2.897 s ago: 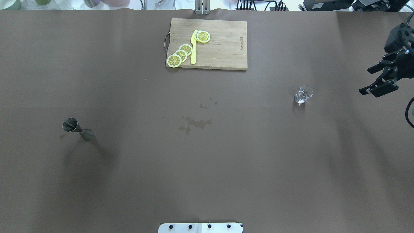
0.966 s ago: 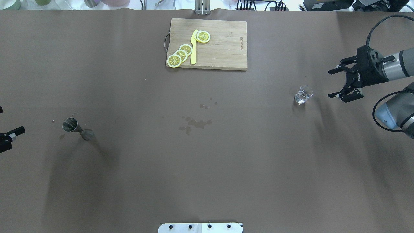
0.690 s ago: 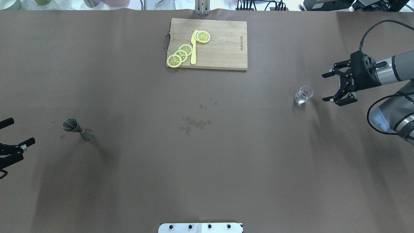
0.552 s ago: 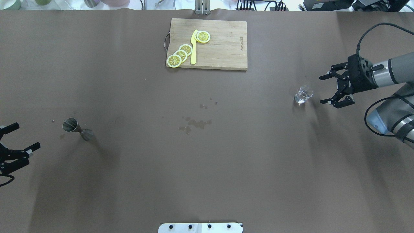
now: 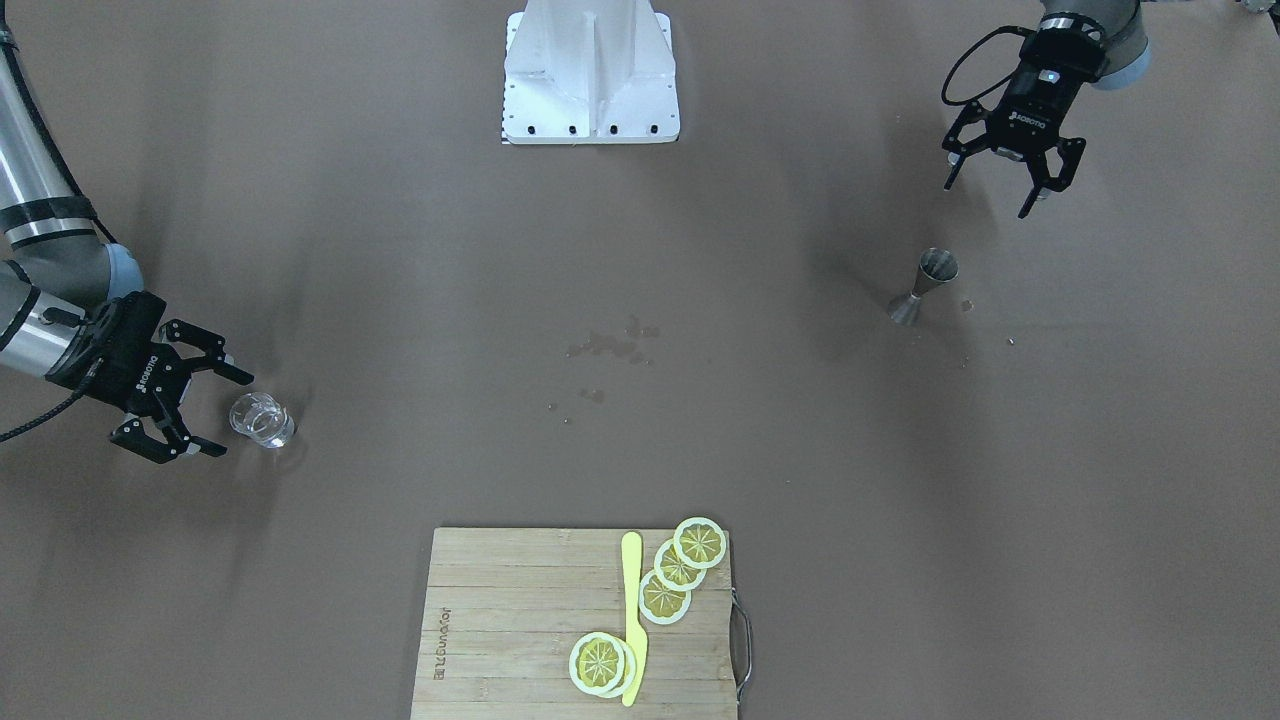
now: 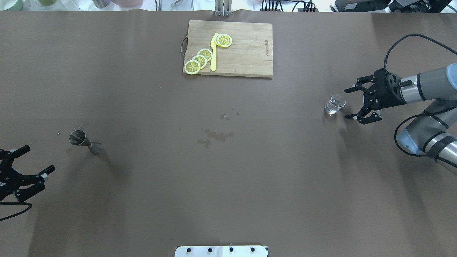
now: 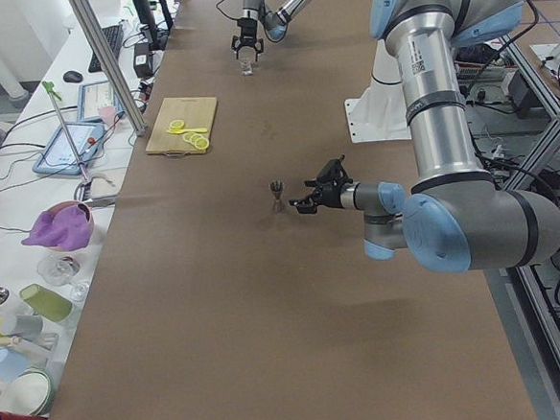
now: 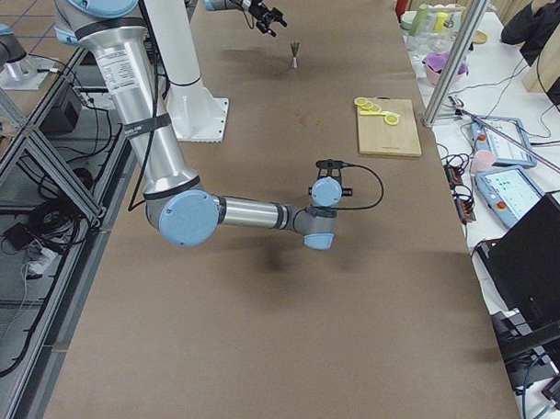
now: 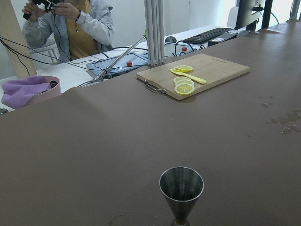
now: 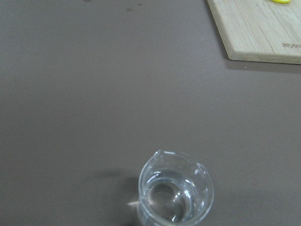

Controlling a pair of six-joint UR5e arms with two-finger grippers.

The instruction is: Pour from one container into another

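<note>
A small clear glass beaker (image 6: 335, 104) with a little clear liquid stands on the brown table at the right. My right gripper (image 6: 348, 103) is open and level with it, its fingertips just short of the glass on either side. The right wrist view looks down into the beaker (image 10: 175, 193). A steel jigger (image 6: 85, 141) stands upright at the left. My left gripper (image 6: 40, 157) is open and empty, a hand's width from the jigger toward the table's left end. The left wrist view faces the jigger (image 9: 181, 190) head-on.
A wooden cutting board (image 6: 246, 50) with lemon slices and a yellow knife (image 6: 213, 53) lies at the far middle. Wet spots (image 6: 216, 135) mark the table's centre. The robot base (image 5: 590, 75) stands at the near edge. A person (image 9: 70, 23) stands beyond the far side.
My right gripper has swung in from the right edge and moved up to the beaker, staying open. My left gripper has entered from the left edge and moved toward the jigger, open.
</note>
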